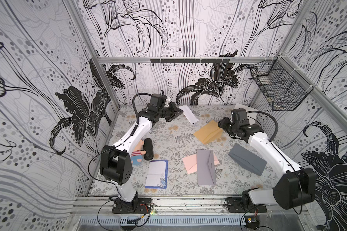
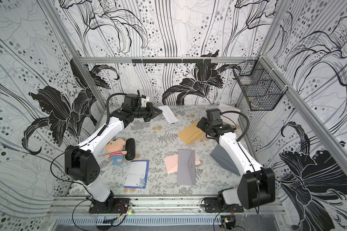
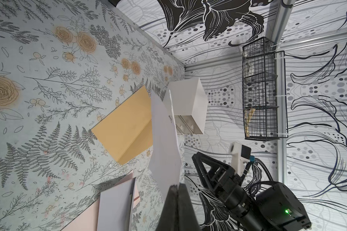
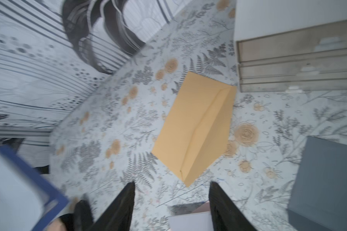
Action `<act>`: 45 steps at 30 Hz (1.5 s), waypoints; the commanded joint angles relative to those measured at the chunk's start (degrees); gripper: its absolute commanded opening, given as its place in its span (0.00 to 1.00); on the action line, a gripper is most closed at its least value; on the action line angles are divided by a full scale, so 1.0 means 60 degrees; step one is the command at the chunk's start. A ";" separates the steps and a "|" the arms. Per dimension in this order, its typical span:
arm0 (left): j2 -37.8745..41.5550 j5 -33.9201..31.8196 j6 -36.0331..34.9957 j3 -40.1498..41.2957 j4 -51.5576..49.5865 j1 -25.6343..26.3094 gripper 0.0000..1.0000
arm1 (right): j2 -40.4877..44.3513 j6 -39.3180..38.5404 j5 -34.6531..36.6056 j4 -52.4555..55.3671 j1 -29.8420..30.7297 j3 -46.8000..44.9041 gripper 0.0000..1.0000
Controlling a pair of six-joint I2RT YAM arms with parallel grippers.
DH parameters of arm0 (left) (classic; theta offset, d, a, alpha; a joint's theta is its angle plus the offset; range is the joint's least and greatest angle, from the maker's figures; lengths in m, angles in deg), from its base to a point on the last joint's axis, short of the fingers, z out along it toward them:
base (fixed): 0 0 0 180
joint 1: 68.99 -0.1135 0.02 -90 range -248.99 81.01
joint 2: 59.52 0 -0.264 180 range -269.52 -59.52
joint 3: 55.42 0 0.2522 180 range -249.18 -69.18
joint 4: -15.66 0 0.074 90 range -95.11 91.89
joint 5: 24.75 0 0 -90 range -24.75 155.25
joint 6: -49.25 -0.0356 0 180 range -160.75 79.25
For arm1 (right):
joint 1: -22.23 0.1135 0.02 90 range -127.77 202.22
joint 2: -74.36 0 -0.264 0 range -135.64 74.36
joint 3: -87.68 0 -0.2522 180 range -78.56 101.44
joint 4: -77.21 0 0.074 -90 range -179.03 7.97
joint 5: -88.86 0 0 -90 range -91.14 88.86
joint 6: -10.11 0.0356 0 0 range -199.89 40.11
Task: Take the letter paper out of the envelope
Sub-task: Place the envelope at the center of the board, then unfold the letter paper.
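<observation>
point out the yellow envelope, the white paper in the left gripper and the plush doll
yellow envelope [image 1: 205, 133], in a top view, middle of its face
white paper [image 3: 164, 140], left wrist view, middle of the sheet
plush doll [image 2: 116, 154], in a top view, its striped shirt

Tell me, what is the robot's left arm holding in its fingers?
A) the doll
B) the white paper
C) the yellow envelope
B: the left fingers are pinched shut on the white paper.
</observation>
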 commanded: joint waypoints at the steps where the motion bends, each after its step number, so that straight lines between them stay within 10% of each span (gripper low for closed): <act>1: -0.0279 0.0934 -0.0066 -0.0342 0.0266 -0.0075 0.00 | -0.0143 0.1476 -0.2692 -0.1648 0.0072 0.0005 0.63; 11: -0.0446 0.1135 0.0254 -0.0261 0.0756 0.0024 0.00 | -0.0901 0.4434 -0.4931 -0.5311 0.0217 -0.1126 0.65; 45: -0.0412 0.0805 0.0756 0.0353 0.1536 0.0493 0.00 | -0.0744 0.4923 -0.5059 -0.5844 0.1031 -0.1025 0.45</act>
